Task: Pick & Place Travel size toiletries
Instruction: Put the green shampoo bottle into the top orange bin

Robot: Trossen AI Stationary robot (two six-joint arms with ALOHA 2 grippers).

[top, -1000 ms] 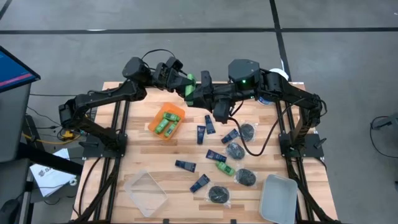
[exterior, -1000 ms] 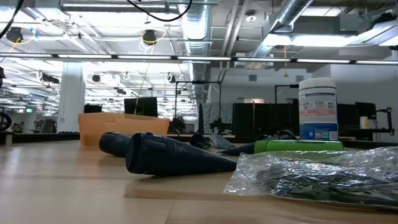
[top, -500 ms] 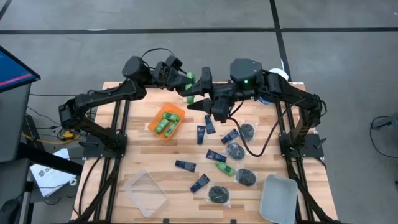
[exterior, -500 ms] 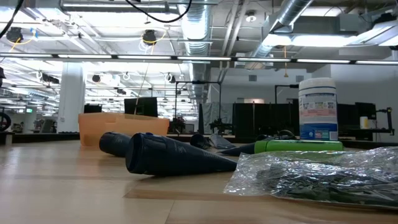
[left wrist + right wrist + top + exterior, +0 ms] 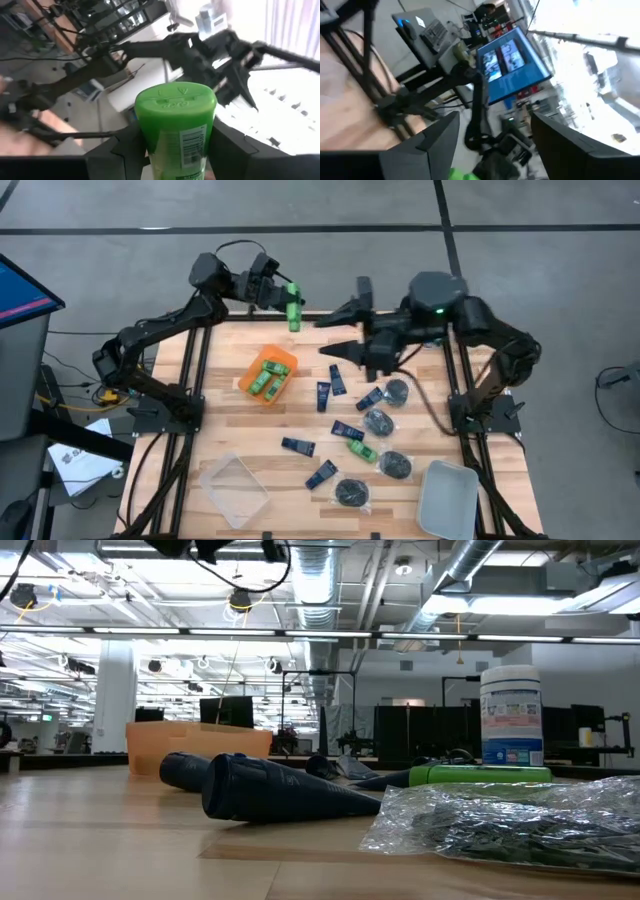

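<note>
Left gripper (image 5: 291,308) pinches a green bottle (image 5: 294,312) above the table's far edge, left of center. Right gripper (image 5: 338,332) hangs just right of it, jaws spread, empty. Other toiletries (image 5: 350,442) lie mid-table, three bottles in the orange bin (image 5: 280,361).

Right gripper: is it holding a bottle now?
No. In the high view the right gripper has its fingers spread with nothing between them, while the left gripper holds the green bottle.

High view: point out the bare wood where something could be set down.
Bare wood lies on the wooden table's left side, between the orange tray of green bottles and the clear plastic container. The middle and right are crowded with dark navy tubes and black pieces in clear packets, down to the grey bin.
</note>
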